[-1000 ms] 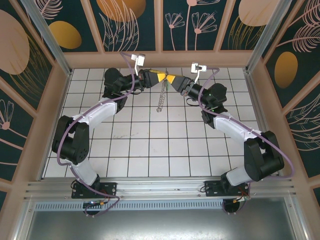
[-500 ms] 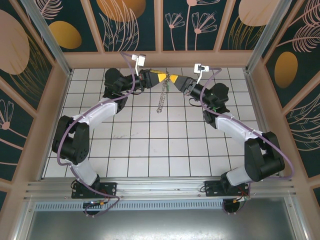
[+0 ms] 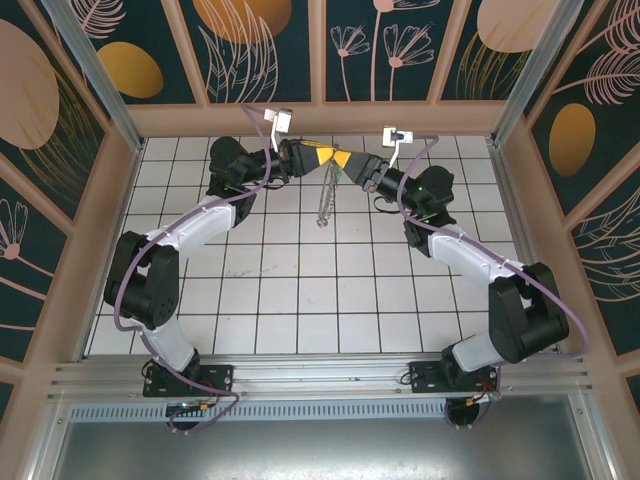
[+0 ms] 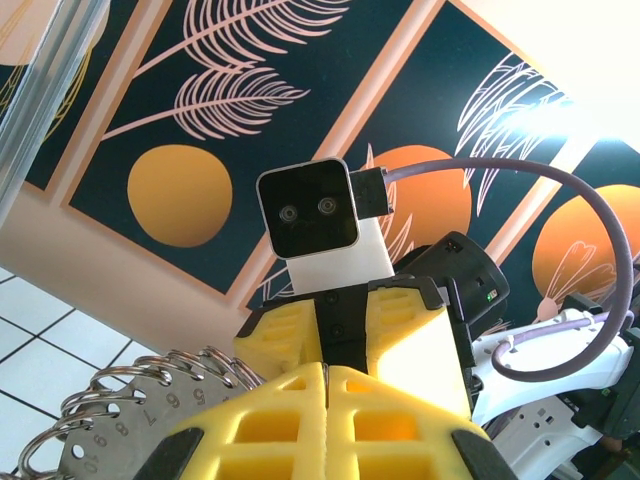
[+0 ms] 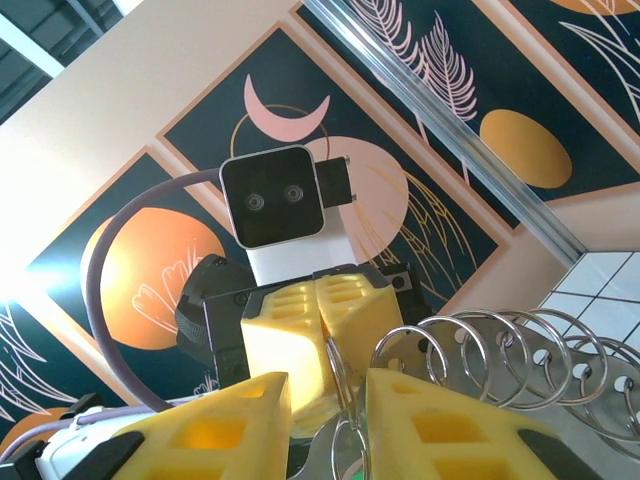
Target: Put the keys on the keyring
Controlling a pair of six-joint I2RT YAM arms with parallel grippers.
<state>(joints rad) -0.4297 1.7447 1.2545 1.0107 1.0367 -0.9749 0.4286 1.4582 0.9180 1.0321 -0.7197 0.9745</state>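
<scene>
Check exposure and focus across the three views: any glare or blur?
Top external: evenly lit and sharp, though the keyring is tiny. Left wrist: upper right corner blown out white, left gripper's fingers soft. Right wrist: upper left wall washed out, right gripper's fingers blurred, keyring loops crisp with glints.

Two arms are here, the left arm (image 3: 190, 235) and the right arm (image 3: 470, 262), with two grippers: left gripper (image 3: 320, 153), right gripper (image 3: 343, 160). One keyring (image 3: 323, 196). Its small silvery loops (image 5: 497, 345) are perhaps seven; they overlap.
</scene>
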